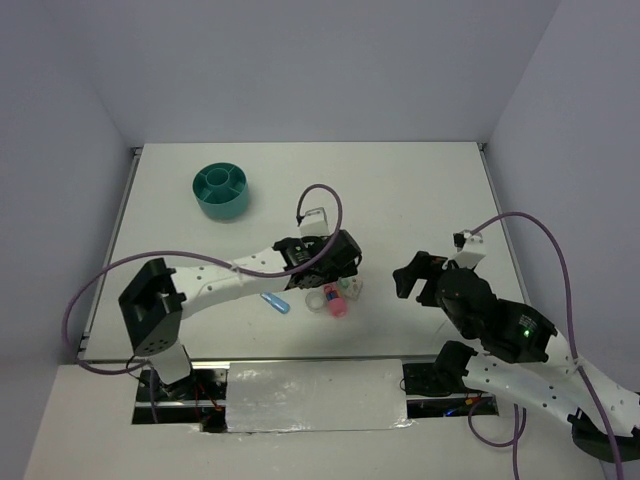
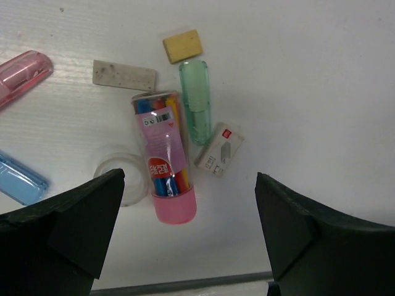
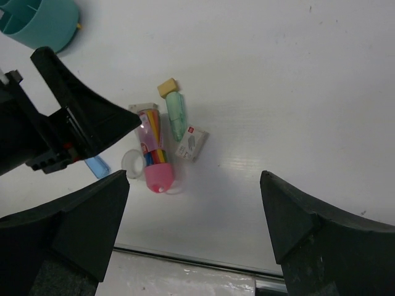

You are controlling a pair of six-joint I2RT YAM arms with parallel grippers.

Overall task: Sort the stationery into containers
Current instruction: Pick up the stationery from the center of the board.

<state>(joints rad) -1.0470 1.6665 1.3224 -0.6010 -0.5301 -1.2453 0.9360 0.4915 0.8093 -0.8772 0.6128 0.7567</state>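
White table (image 1: 430, 190); left claw (image 2: 188, 179) wide open abv pink tube (image 2: 163, 157).

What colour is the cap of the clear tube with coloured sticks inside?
The cap is pink, seen best in the left wrist view.

From above, the left gripper (image 1: 348, 264) hides most of what lies under it; only a blue stick (image 1: 274, 302), a tape ring (image 1: 318, 299), the pink end of a marker tube (image 1: 337, 307), a green case and the small box show, too small for detail. At the left wrist, a pink case (image 2: 21, 73) and the blue stick run off the left edge, and the tape ring lies partly behind the marker tube and a finger (image 2: 68, 216). The right wrist view crops the teal organiser (image 3: 43, 21) at its far left corner. The print on the small box (image 2: 220, 150) is unreadable.
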